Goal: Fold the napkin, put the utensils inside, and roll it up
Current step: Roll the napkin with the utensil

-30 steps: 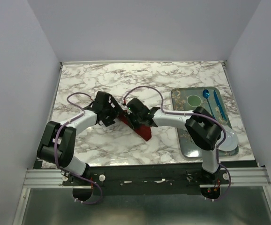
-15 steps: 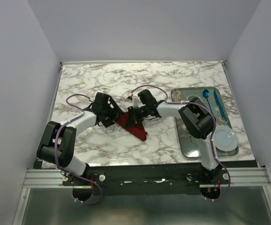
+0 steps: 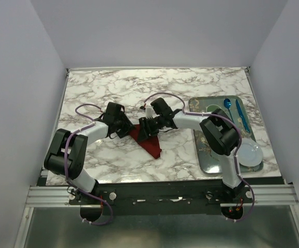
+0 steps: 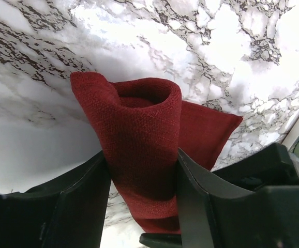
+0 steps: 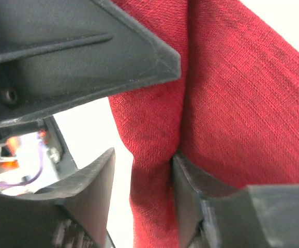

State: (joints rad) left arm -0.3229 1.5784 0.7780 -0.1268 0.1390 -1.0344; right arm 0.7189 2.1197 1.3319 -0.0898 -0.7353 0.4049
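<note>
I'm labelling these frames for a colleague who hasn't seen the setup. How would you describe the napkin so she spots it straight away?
Start at the marble table and look to its middle, where the two arms meet. Between them lies the napkin, a dark red cloth rolled into a tube at its far end, with the left jaws closed on it and the right jaws half open around it. It is the only red, soft thing there; the tray to the right holds hard blue and pale items.

Both arms reach inward over the tabletop and meet at the napkin. The left tool comes at it from the left, its two fingers pressed against either side of the rolled cloth. The right tool comes from the right, forearm stretched toward the napkin's far end, its fingers open around a fold. In the top view the two tools sit just beside each other.
</note>
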